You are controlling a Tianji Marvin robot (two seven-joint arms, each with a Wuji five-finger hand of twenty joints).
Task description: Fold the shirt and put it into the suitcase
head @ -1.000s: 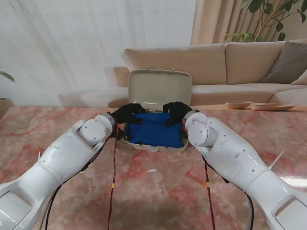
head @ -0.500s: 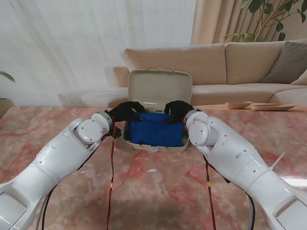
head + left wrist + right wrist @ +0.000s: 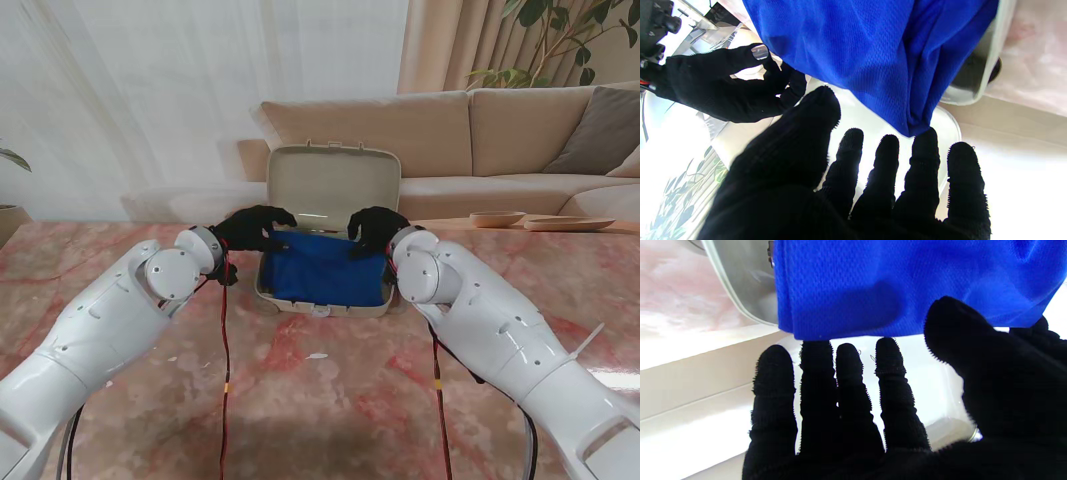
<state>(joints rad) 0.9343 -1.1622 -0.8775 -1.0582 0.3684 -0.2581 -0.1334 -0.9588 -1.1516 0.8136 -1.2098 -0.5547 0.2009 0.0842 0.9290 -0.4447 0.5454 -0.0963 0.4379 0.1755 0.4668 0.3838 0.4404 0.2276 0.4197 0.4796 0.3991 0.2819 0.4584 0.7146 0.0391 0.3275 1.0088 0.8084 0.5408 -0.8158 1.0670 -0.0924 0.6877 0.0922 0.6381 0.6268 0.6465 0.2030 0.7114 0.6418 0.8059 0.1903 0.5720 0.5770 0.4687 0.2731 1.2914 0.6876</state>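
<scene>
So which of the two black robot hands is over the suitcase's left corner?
The left robot hand, beside the blue shirt; the right robot hand hovers opposite.

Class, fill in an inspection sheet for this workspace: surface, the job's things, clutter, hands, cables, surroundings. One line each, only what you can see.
Surface: pink-veined marble table.
Job's things: folded blue shirt lies inside the beige suitcase, whose lid stands open.
Clutter: small white scrap nearer to me than the suitcase; wooden dishes at the far right.
Hands: left hand and right hand both open, fingers spread at the shirt's far corners.
Cables: red and black cables hang under both arms.
Surroundings: sofa, curtains, plant.
</scene>
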